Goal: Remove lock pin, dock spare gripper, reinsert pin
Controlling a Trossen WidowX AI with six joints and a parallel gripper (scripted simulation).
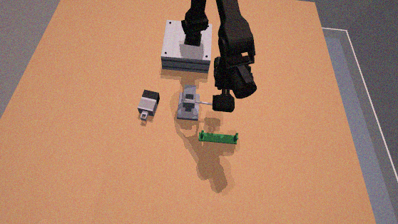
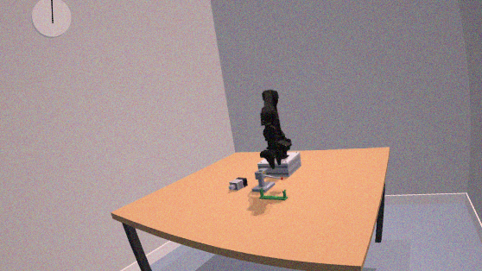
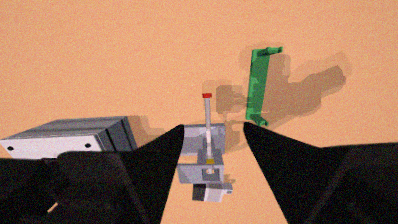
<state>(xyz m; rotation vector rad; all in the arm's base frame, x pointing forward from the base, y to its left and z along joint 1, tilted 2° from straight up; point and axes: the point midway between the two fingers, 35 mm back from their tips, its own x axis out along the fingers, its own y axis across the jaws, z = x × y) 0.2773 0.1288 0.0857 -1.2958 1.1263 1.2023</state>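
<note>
The grey mount [image 1: 192, 115] [image 2: 269, 186] [image 3: 194, 139] stands upright on the table. The lock pin [image 1: 204, 103] [image 2: 272, 177] [image 3: 208, 120] runs through its socket, with a long light shaft and a red head sticking out sideways; in the top view the black gripper hides the head. A yellow mark shows at the socket in the wrist view. The spare gripper [image 1: 147, 104] [image 2: 237, 185] [image 3: 213, 193], light grey and black, lies on the table on the mount's other side. My gripper [image 2: 275, 165] [image 3: 213, 127] is open and empty above the pin; the shaft shows between its fingers without visible contact.
A green rack [image 1: 218, 138] [image 2: 273, 198] [image 3: 257, 90] with two upright ends lies on the table near the mount, in front of the pin's side. The arm's pale base box [image 1: 172, 44] [image 2: 294, 162] [image 3: 55, 146] stands behind the mount.
</note>
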